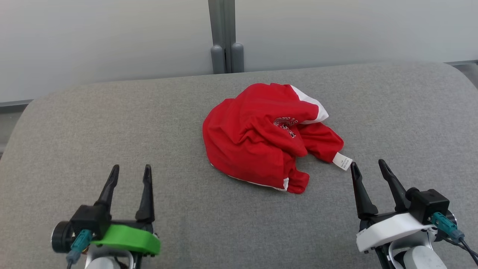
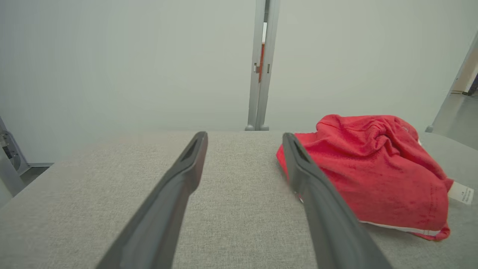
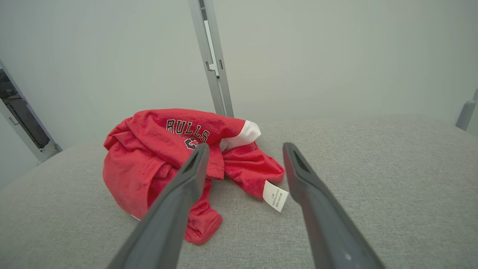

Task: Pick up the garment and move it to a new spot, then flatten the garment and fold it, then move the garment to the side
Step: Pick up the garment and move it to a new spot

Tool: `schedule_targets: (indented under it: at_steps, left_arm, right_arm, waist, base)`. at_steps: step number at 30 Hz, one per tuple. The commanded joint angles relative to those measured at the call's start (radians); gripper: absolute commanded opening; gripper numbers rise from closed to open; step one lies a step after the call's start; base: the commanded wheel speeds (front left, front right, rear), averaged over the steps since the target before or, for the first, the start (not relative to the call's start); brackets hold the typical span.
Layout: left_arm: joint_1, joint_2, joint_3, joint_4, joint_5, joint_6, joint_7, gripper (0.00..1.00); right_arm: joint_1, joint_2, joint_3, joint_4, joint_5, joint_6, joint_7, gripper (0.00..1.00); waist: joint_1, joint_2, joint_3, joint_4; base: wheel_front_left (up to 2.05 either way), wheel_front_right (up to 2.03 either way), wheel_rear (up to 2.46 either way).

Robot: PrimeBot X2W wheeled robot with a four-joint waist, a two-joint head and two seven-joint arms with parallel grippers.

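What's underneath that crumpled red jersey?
The crumpled red jersey lies on the grey fabric-covered table. Anything beneath its folds is hidden.

Your work surface: grey woven fabric top [image 1: 112, 123], far corners rounded, spans your head view. Behind it, pale matte wall panels [image 1: 93, 37], joined by grey vertical post [image 1: 222, 22]. Two rounded grey feet [image 1: 217, 59] at post base, just behind top's far edge. In your left wrist view: orange strip [image 2: 262, 61] inside post gap, grey floor [image 2: 453, 116] at far right, grey metal frame [image 2: 7, 157] at left edge. In your right wrist view: dark opening [image 3: 22, 108] at left. Light soft, even.
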Motion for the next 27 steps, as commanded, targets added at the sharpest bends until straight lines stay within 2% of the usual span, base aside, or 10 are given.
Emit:
schedule_targets:
  at_steps: [1,11,25,26,27]
  left_arm:
    - [-0.044,-0.006,-0.018,0.012,0.008,-0.009,0.001,1.0]
    - [-0.271,-0.023,-0.162,0.153,0.024,-0.043,0.013,1.0]
    - [-0.421,-0.02,-0.281,0.364,0.0,-0.051,0.003,1.0]
    - [-0.428,-0.016,-0.281,0.381,-0.004,-0.051,0.003,0.92]
    - [-0.434,-0.015,-0.284,0.391,-0.007,-0.052,0.002,0.37]
  right_arm:
    - [-0.014,-0.001,0.003,-0.001,0.006,0.0,-0.001,1.0]
    - [-0.064,-0.003,0.015,0.011,0.02,0.0,-0.013,1.0]
    - [-0.109,-0.004,0.025,0.041,0.033,0.0,-0.031,1.0]
    - [-0.112,-0.004,0.026,0.042,0.034,0.0,-0.032,1.0]
    - [-0.114,-0.003,0.025,0.043,0.034,0.0,-0.033,1.0]
  waist:
    - [0.0,0.0,0.015,-0.013]
    - [0.0,0.0,0.094,-0.1]
    - [0.0,0.0,0.165,-0.2]
    - [0.0,0.0,0.167,-0.204]
    - [0.0,0.0,0.168,-0.206]
  base:
    - [0.0,0.0,0.0]
    - [0.0,0.0,0.0]
    - [0.0,0.0,0.0]
    - [0.0,0.0,0.0]
    - [0.0,0.0,0.0]
